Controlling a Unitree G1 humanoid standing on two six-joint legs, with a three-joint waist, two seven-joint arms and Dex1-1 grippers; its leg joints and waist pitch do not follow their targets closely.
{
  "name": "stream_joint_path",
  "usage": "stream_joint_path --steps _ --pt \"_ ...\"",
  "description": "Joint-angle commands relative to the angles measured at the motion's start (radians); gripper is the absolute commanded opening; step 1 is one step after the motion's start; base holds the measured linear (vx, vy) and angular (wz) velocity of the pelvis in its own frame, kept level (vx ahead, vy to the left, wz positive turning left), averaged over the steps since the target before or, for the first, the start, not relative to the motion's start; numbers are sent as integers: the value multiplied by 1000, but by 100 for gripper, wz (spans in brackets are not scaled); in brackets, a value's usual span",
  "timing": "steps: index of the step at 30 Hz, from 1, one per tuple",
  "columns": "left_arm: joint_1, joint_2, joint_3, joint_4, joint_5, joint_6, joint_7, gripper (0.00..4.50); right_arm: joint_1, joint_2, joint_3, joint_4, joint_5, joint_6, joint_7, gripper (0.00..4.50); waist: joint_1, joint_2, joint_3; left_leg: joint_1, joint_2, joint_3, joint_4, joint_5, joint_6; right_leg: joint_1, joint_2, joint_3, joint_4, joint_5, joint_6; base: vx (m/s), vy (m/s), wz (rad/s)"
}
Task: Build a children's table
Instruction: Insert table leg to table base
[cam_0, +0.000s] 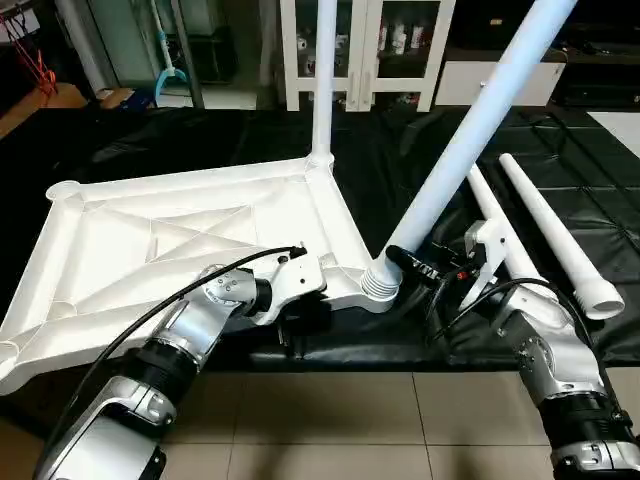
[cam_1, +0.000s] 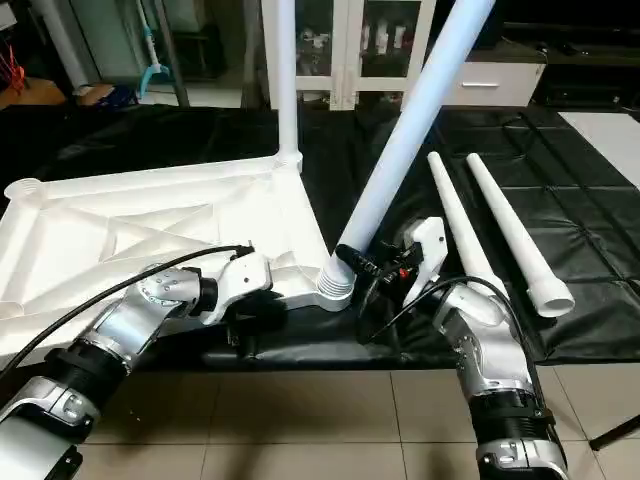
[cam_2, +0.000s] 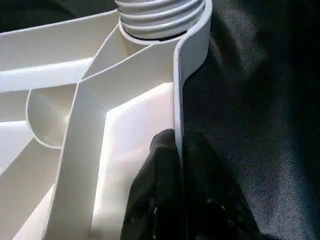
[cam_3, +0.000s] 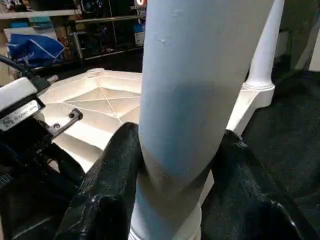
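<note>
**A:** Nearest you are your two silver forearms, and beyond the left one the tabletop (cam_0: 190, 240), lying ribbed side up on the black sheet (cam_0: 560, 180). Your left gripper (cam_2: 180, 150) is clenched on the tabletop's near edge wall, one finger on each side of it, just beside the corner socket (cam_0: 380, 290).

**B:** Why pinch it there?

**A:** Most likely to keep the top from sliding or turning while the leg goes in. Your right gripper (cam_3: 175, 165) grasps the tilted leg (cam_0: 470, 140) just above its ribbed foot, both fingers wrapped around the tube. That low hold gives you control of the end that has to seat.

**B:** Is it seated?

**A:** Its ribbed end sits at the socket, but the leg leans away towards your right, so I judge it not yet home. You'd need to bring it upright before pressing or twisting.

**B:** And the rest?

**A:** One upright leg (cam_0: 324, 80) already stands in the far corner. Two spare legs (cam_0: 560, 235) lie side by side on the sheet to your right, within reach. Beyond the sheet stands a white glass-door cabinet (cam_0: 365, 50).
</note>
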Motion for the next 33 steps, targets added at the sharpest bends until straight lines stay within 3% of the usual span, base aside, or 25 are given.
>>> stream_joint_path --steps 1,4,8,9,10,15,18,24,33 --pt "-16 19 12 21 21 -2 38 0 73 -44 89 75 -141 34 -10 178 -6 -5 -39 15 54 -32 -99 -383 5 13 -47 25 -77 -346 -169 0 0 0" --pt "-20 18 9 25 21 -6 37 0 52 -54 132 58 -171 41 14 178 -15 -5 -36 17 53 -35 -100 -430 -4 7 -47 25 -83 -413 -151 0 0 0" --pt "-19 17 8 23 21 -5 36 0 26 -57 140 58 -169 55 31 178 -24 -6 -33 18 53 -43 -104 -493 -18 2 -49 23 -92 -503 -119 0 0 0" --pt "-17 16 7 19 21 -3 34 0 4 -60 145 59 -164 69 46 178 -26 -13 -32 18 53 -45 -104 -506 -19 0 -49 21 -93 -522 -112 0 0 0" --pt "-17 16 7 18 21 -3 34 0 1 -60 146 59 -162 73 49 178 -28 -10 -33 20 53 -46 -104 -514 -22 -1 -49 22 -94 -528 -109 0 0 0" --pt "-12 15 4 11 18 -1 28 0 -52 -61 143 83 -134 105 62 178 -34 -13 -33 19 54 -44 -104 -512 -20 -4 -49 24 -94 -492 -124 0 0 0" --pt "-11 17 3 9 14 -3 22 0 -100 -56 124 114 -125 109 55 178 -41 -10 -35 15 54 -42 -104 -495 -18 -2 -48 25 -88 -434 -152 0 0 0" --pt "-11 18 -2 11 15 -8 19 0 -178 -58 106 163 -111 120 73 178 -40 -13 -35 15 55 -39 -103 -482 -15 -1 -50 26 -87 -429 -161 0 0 0" --pt "-5 15 -5 4 17 -5 18 0 -223 -57 146 217 -132 121 148 178 -39 -15 -33 15 56 -39 -103 -482 -15 -2 -51 27 -87 -437 -164 0 0 0"
